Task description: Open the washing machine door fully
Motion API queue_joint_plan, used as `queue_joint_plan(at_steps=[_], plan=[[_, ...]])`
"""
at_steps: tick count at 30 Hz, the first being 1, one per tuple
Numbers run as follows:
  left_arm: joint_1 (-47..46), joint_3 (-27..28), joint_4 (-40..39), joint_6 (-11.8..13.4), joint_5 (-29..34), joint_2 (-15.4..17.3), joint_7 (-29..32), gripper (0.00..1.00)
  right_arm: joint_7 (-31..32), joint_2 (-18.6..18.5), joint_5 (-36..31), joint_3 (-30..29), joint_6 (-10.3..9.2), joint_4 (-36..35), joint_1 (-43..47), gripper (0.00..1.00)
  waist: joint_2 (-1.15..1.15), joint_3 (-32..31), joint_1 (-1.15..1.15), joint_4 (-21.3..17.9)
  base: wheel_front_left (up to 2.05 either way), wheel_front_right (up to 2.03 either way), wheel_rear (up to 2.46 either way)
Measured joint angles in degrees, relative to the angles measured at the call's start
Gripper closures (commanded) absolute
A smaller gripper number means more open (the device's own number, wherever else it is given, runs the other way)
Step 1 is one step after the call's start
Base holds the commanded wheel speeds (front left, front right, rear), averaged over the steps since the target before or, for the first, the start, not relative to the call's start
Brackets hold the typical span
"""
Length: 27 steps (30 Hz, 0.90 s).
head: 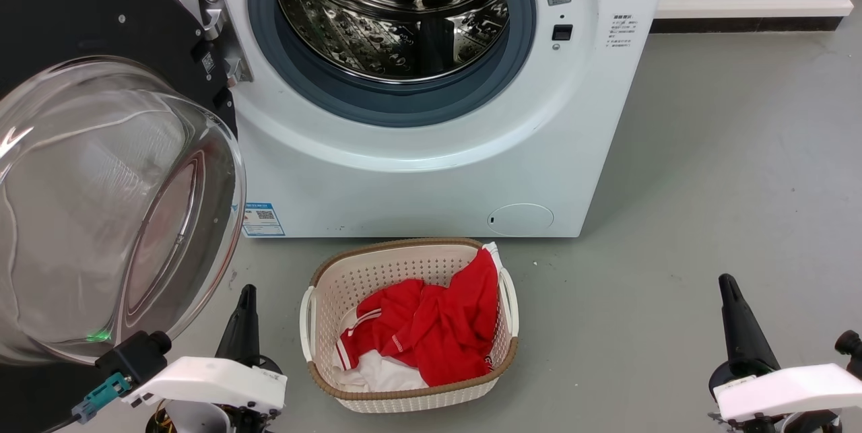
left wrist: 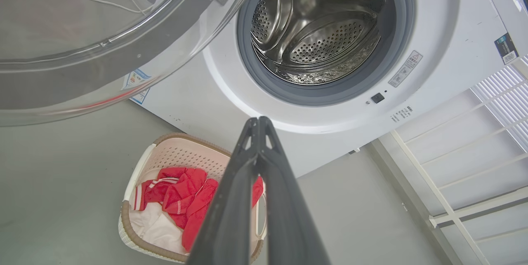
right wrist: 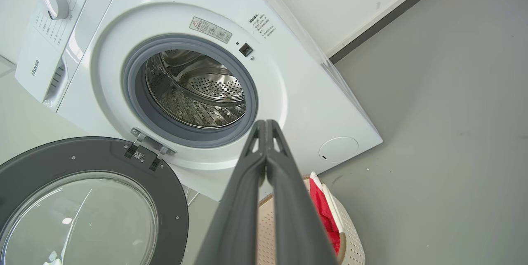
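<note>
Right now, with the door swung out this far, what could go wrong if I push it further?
1. The left end effector, shut, sits close beside the bulging glass of the washing machine door; a careless sweep could strike it.
2. The laundry basket stands just ahead of the machine; rolling forward may hit it.

White is used on the washing machine (head: 404,177); drum (head: 397,22) perforated steel, gasket (head: 390,106) blue-grey. Glossy black is seen on the washing machine door (head: 87,22), glass (head: 101,204) clear. Cream, perforated, brown-trimmed basket (head: 377,271); clothes (head: 438,325) red and white. Grey floor (head: 707,184).
</note>
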Motion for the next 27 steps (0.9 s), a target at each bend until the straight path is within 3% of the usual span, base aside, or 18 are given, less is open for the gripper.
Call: queue_joint_plan(at_steps=[27], plan=[[-1.1, 2.9, 1.0, -1.9, -18.5, -0.7, 4.6, 1.0, 3.0, -0.3, 19.1, -0.3, 0.0, 4.0, -3.0, 1.0, 0.0, -0.5, 0.0, -0.5, 0.0, 0.0, 0.0]])
